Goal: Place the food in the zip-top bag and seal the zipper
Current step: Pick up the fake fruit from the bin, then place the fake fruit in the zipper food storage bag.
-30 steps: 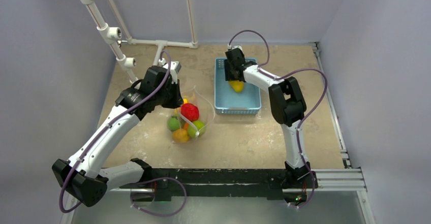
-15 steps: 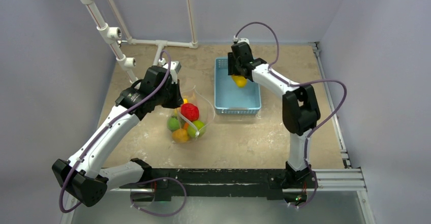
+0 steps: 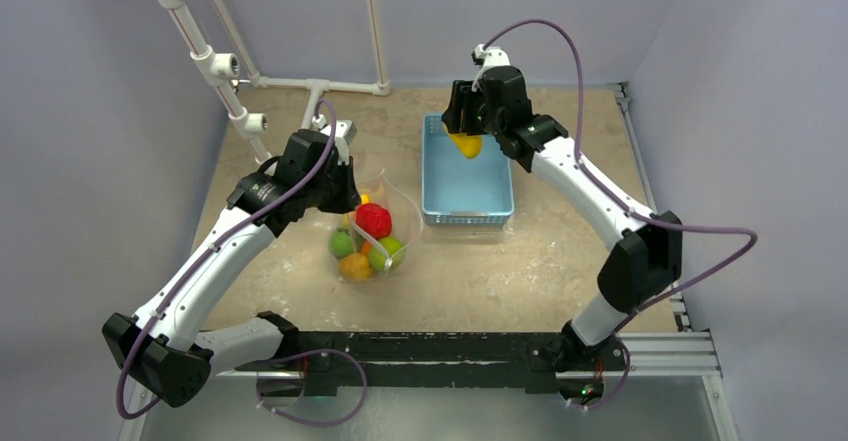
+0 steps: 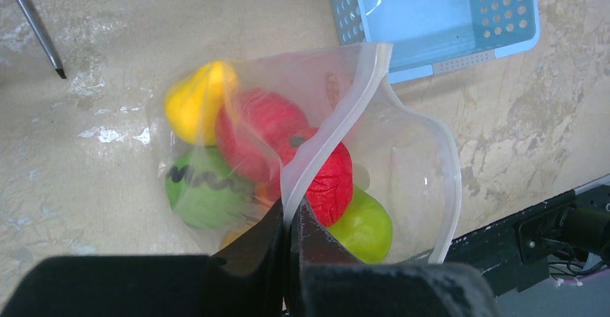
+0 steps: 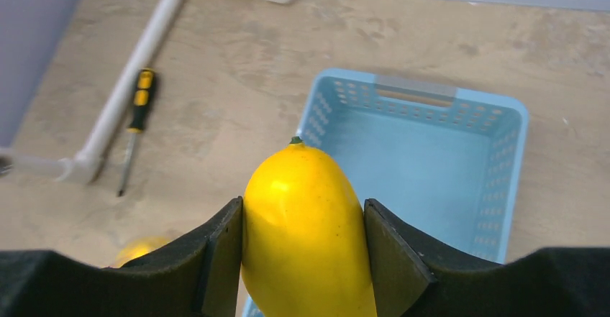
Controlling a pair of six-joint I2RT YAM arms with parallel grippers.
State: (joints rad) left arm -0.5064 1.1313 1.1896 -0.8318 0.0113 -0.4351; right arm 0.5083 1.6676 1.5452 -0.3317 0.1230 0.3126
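The yellow oval toy fruit (image 5: 306, 223) is smooth and glossy, the clear zip-top bag (image 4: 421, 152) thin crinkly plastic, the light-blue perforated basket (image 5: 507, 180) matt plastic.

The left gripper (image 4: 290, 239) was pinched shut on the zipper (image 4: 338, 126). Just in front of it the clear bag (image 4: 424, 166) gaped open, with yellow, red and green toy fruits (image 4: 327, 177) inside. A blue basket (image 4: 431, 15) sat farther ahead, to the right.
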